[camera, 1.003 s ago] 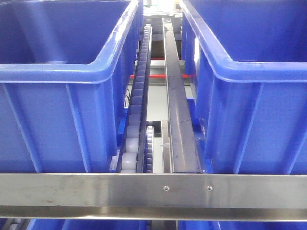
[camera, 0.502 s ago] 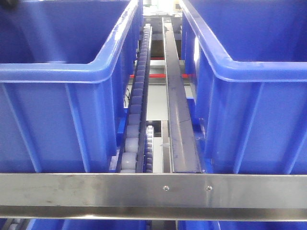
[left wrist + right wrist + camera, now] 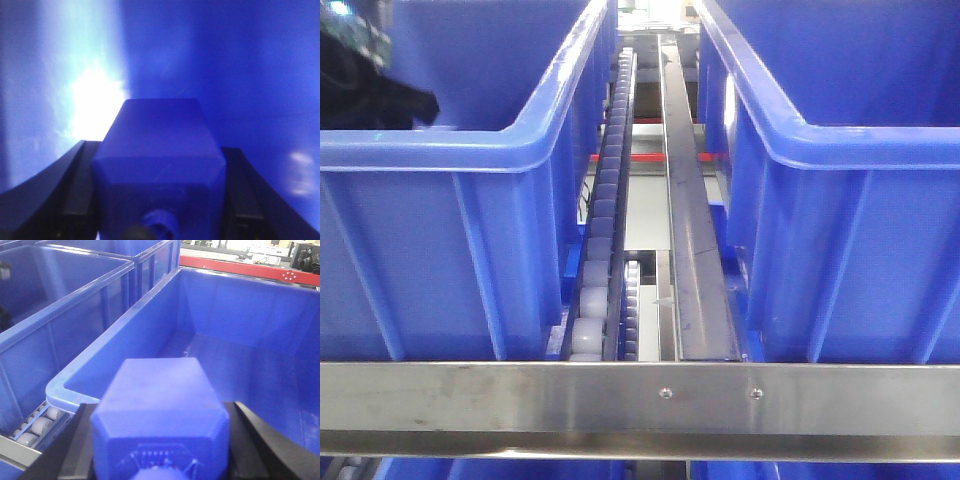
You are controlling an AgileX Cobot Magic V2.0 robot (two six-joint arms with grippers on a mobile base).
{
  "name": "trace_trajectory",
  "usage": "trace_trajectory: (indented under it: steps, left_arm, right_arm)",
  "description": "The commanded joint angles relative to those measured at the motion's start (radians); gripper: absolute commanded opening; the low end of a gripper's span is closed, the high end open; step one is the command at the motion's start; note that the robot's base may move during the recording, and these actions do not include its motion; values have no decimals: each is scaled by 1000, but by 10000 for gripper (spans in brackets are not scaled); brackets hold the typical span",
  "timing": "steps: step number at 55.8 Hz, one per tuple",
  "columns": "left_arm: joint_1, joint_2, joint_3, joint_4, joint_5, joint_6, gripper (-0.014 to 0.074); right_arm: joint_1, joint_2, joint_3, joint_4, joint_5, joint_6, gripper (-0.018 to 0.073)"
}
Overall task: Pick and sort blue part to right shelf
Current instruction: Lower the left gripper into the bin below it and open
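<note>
In the left wrist view my left gripper (image 3: 157, 148) is shut on a blue part (image 3: 160, 160), knob toward the camera, its black fingers (image 3: 75, 172) pressed on both sides. Blue bin wall fills everything around it. In the right wrist view my right gripper (image 3: 161, 407) is shut on a second blue part (image 3: 160, 395), held above the near rim of a large blue bin (image 3: 240, 365). The right shelf shows in the front view as a steel front rail (image 3: 640, 395) with two screws. A dark piece of the left arm (image 3: 360, 70) shows inside the left bin (image 3: 440, 150).
Two large blue bins stand side by side on the shelf, the right bin (image 3: 860, 150) opposite the left one. A track of pale rollers (image 3: 605, 200) and a steel guide rail (image 3: 685, 200) run between them. More bins (image 3: 60, 300) stand to the left in the right wrist view.
The dark left arm has come into the front view at the top left, inside the left bin. Nothing else in that view has moved.
</note>
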Motion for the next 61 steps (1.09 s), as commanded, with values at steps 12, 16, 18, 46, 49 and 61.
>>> trace_trajectory:
  steps: [12,16,18,46,49,61]
  left_arm:
    - [5,-26,-94,4,32,5,565]
    - [5,-26,-115,4,53,6,611]
    - [5,-26,-127,4,63,6,619]
    - [0,-361,29,-16,-18,34,479]
    - [0,-432,88,-16,-49,34,425]
    - [0,-695,301,-4,-164,34,246]
  right_arm:
    - [-3,15,-26,13,-89,-1,280]
    - [-3,15,-26,13,-89,-1,280]
    - [-3,15,-26,13,-89,-1,280]
    - [-3,15,-26,13,-89,-1,280]
    - [-3,15,-26,13,-89,-1,280]
    - [-3,15,-26,13,-89,-1,280]
